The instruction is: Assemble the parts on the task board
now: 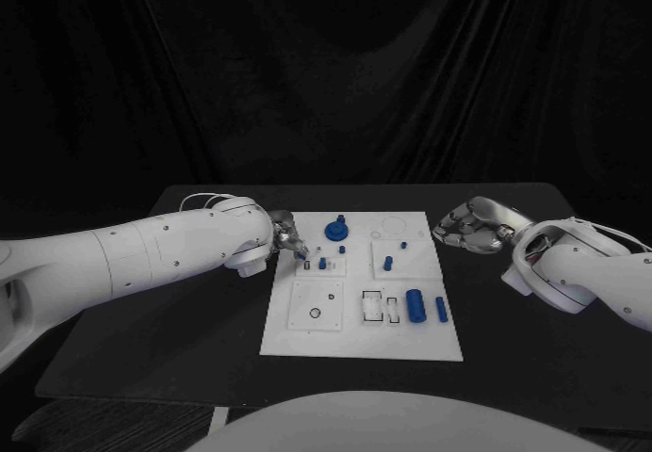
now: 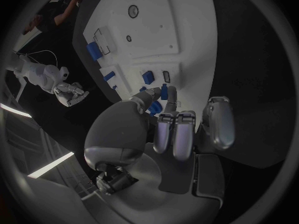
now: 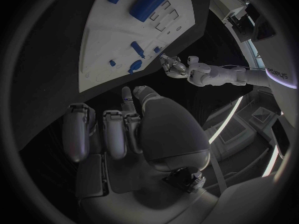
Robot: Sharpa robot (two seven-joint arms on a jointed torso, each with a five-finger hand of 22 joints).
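The white task board (image 1: pixel 356 331) (image 2: pixel 181 30) (image 3: pixel 99 45) lies mid-table. My left hand (image 1: pixel 285 234) (image 2: pixel 168 129) hovers over its far left corner and pinches a small blue part (image 1: pixel 301 252) (image 2: pixel 163 92) between thumb and a finger, just above an empty slot beside a small blue piece (image 1: pixel 316 266) standing in the board. A big blue knob (image 1: pixel 335 228) stands at the far edge, with short pegs (image 1: pixel 387 264) near it. A thick blue cylinder (image 1: pixel 415 305) (image 3: pixel 146 0) and a thinner peg (image 1: pixel 442 309) lie at the right. My right hand (image 1: pixel 469 226) (image 3: pixel 137 129) hangs off the far right corner, fingers curled in, holding nothing.
The board carries several outlined slots (image 1: pixel 381 308) and a round hole (image 1: pixel 316 314) near its front. Black table (image 1: pixel 150 348) surrounds it, with room on both sides. My left forearm (image 1: pixel 150 252) crosses the table's left part.
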